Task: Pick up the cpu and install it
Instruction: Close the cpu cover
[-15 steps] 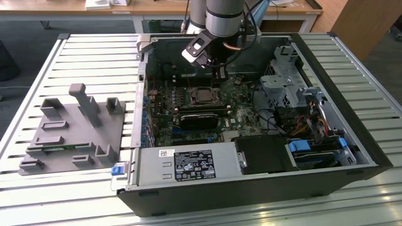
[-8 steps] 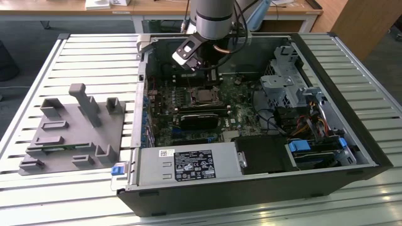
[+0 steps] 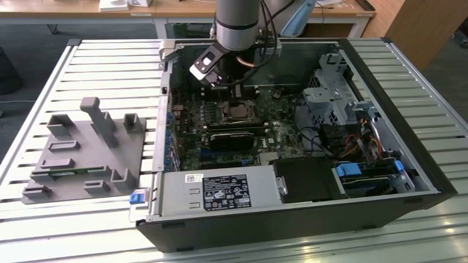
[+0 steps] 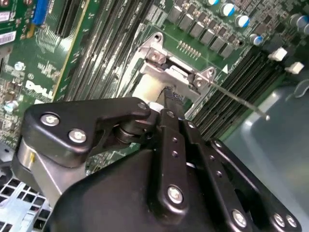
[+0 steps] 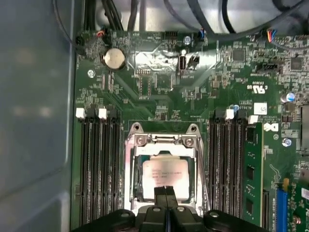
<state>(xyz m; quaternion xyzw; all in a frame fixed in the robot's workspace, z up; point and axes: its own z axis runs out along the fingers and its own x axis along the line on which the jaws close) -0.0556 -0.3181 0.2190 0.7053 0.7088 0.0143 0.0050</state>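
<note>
Hovering your jaws closed together right over the cpu (image 5: 164, 175), which lies in the socket (image 5: 163, 140); you risk bent pins if it sits skewed and gets pressed.

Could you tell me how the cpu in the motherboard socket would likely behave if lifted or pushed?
The cpu looks like a thin flat square with a metal top, so probably stiff and light. Its smooth lid may be slippery. Lying flat inside the socket frame, it should not roll, and the frame likely blocks sideways pushes.
</note>
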